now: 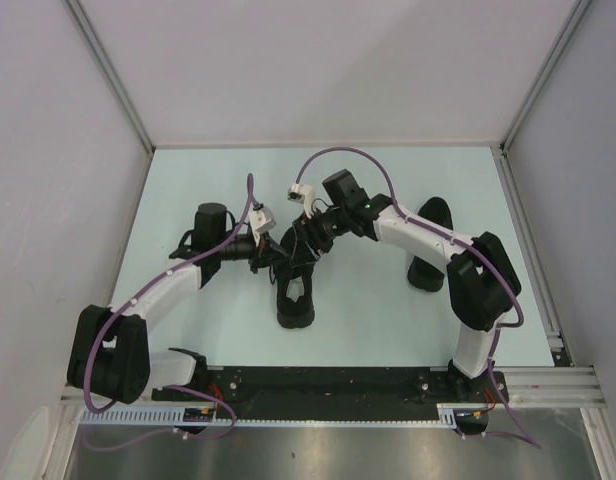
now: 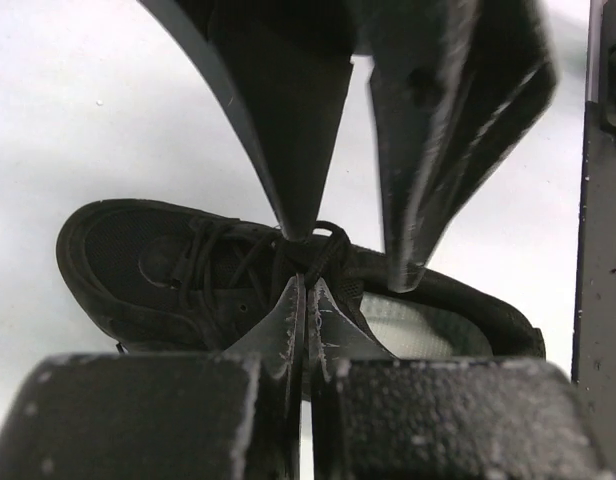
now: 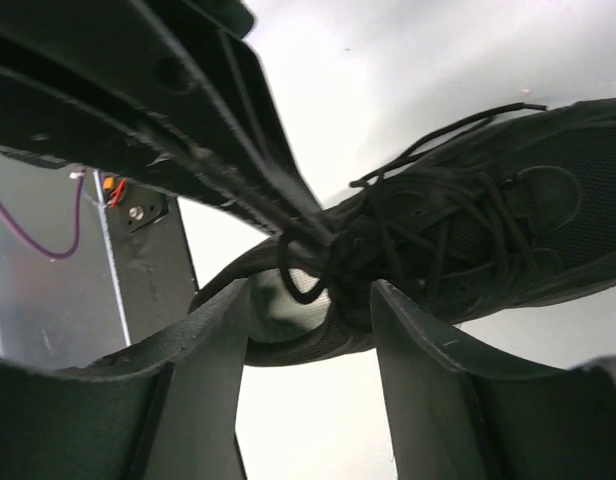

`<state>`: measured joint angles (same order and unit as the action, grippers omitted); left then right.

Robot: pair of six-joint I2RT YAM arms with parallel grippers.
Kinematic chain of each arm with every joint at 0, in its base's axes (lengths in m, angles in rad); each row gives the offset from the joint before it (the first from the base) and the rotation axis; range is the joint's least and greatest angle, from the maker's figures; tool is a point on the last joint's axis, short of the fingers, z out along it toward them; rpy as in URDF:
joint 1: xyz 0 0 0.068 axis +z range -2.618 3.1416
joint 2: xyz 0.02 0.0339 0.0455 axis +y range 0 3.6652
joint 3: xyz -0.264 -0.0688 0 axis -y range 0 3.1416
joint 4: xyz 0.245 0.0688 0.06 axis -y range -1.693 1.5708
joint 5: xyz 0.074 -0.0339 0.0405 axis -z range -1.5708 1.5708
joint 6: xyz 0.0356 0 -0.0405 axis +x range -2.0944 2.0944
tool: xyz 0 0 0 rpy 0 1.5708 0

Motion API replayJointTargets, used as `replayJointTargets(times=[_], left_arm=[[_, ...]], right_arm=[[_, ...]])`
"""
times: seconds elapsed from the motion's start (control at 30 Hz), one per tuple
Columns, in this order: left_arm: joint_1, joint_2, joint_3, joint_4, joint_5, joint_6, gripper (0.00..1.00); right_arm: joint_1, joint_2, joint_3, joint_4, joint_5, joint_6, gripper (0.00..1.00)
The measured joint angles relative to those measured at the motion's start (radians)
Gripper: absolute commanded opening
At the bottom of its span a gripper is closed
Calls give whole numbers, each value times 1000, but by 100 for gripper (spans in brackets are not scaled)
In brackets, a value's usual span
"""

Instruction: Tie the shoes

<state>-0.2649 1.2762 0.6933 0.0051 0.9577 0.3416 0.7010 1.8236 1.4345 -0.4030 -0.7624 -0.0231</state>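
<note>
The black sneaker [image 1: 295, 300] lies mid-table, heel toward the arm bases; its pale insole [image 2: 413, 325] shows. My left gripper [image 2: 306, 285] is shut, its tips pinching a thin black lace [image 2: 323, 250] just above the shoe's tongue. It also shows in the top view [image 1: 278, 255] and in the right wrist view [image 3: 318, 235]. My right gripper [image 3: 310, 300] is open over the shoe's laces, its fingers on either side of a small lace loop [image 3: 298, 285] without touching it. In the left wrist view its two fingers [image 2: 298, 150] hang apart above the knot area.
A black oblong object [image 1: 428, 250] lies on the table under the right forearm. Loose lace ends [image 3: 458, 130] trail off the shoe's side. The black base rail [image 1: 328, 380] runs along the near edge, and grey walls close the back and sides.
</note>
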Motion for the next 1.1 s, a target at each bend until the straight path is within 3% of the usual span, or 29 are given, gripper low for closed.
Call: replayJointTargets(times=[0.1,0.27,0.37,0.4,0.43,0.5,0.63,0.67,0.77,0.87,1.1], left_arm=[[0,0,5,-2,7,5,0],[0,0,5,-15,16,14,0],[0,0,5,-16,16,24,0],[0,0,5,-16,16,26,0],[0,0,5,-16,16,26,0],[0,0,6,-25,16,26,0],[0,0,18,-53,15,39,11],[1,0,22,-66,15,48,24],[22,0,40,-128,16,102,36],[86,-1,76,-249,12,217,37],[206,8,122,-557,-43,652,45]], right_arm=[[-1,6,0,15,15,0,43],[-3,6,0,48,15,8,44],[-2,6,0,68,12,11,40],[-1,6,0,70,11,12,35],[0,6,0,73,10,11,18],[4,6,0,75,6,6,0],[6,8,0,78,-2,6,0],[6,8,0,78,-3,4,0],[6,8,0,77,-5,0,0],[6,8,0,71,-5,-8,0],[5,8,0,61,-5,-24,0]])
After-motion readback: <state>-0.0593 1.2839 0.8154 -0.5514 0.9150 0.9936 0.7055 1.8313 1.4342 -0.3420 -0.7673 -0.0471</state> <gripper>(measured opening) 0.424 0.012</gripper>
